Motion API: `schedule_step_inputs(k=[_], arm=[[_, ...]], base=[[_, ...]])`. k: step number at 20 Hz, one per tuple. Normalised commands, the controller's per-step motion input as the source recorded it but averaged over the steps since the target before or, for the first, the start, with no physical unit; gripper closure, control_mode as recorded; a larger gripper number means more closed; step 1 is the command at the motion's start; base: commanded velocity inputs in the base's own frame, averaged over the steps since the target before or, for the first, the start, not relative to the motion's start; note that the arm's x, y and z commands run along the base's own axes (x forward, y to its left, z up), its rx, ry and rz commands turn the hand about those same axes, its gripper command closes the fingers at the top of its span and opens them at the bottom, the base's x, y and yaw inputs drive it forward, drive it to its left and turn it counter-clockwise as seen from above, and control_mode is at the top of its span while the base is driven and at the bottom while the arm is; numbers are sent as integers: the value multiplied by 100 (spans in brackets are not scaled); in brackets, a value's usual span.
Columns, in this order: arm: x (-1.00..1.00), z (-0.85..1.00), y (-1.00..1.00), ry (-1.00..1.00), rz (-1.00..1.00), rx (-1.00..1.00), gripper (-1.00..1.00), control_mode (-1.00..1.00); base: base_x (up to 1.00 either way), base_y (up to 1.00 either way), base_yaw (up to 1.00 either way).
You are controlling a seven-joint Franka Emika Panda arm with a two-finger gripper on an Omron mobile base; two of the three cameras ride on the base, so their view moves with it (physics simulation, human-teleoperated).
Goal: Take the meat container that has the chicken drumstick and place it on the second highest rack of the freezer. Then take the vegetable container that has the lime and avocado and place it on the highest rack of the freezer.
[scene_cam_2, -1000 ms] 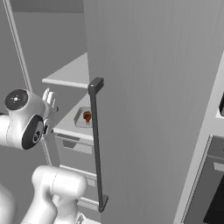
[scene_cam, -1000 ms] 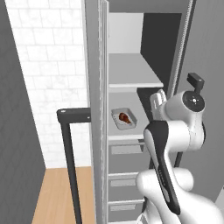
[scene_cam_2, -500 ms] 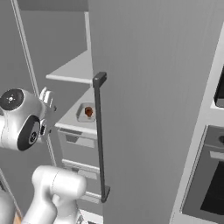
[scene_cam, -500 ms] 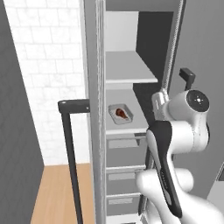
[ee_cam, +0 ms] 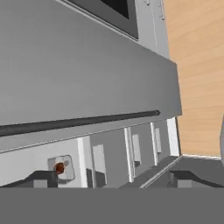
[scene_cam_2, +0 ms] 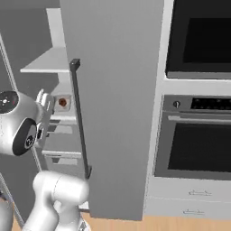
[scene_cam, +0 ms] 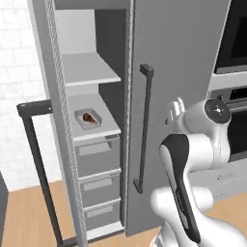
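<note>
My jaws (ee_cam: 112,183) stand wide apart with nothing between them, both dark tips (ee_cam: 41,178) showing at the bottom of the hand view, well back from the shelves. The small grey rectangular meat tray (scene_cam: 88,118) with the reddish-brown glossy chicken drumstick (scene_cam: 87,116) already sits on the pale grey second highest rack (scene_cam: 99,129) of the tall grey freezer (scene_cam: 87,120), toward its left edge, not touching the walls as far as I can tell. So step one looks done; the vegetable container comes next, I judge. The tray looks light, rigid and shallow, with a thin raised rim, so the hold belongs on one rim wall, pinched from above; the smooth plastic could slip and the loose drumstick could roll if I tilt it. I'd expect the vegetable tray to be the same, with its round fruits rolling more readily, so keep it level. The flat pale grey highest rack (scene_cam: 87,70) is bare, with decent headroom under the cabinet top, but the opening is narrow. The open grey door with its long dark vertical bar handle (scene_cam: 144,130) crowds the right side, and a second dark bar handle (scene_cam: 36,159) stands at left. Grey drawers (scene_cam: 98,157) sit below. The black oven column (scene_cam_2: 198,131) is to the right, over a wood floor (ee_cam: 197,65).
</note>
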Motion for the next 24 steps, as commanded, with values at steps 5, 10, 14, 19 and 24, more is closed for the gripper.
schedule_step_inputs(k=[5,10,14,19,24], arm=[[0,0,0,0,0,0,-100,100],[0,0,0,0,0,0,-100,100],[0,0,0,0,0,0,-100,100],[0,0,0,0,0,0,-100,100],[0,0,0,0,0,0,-100,100]], base=[[-17,-69,-65],[0,-71,-62],[37,-76,-41],[61,-83,-13],[69,-74,0]])
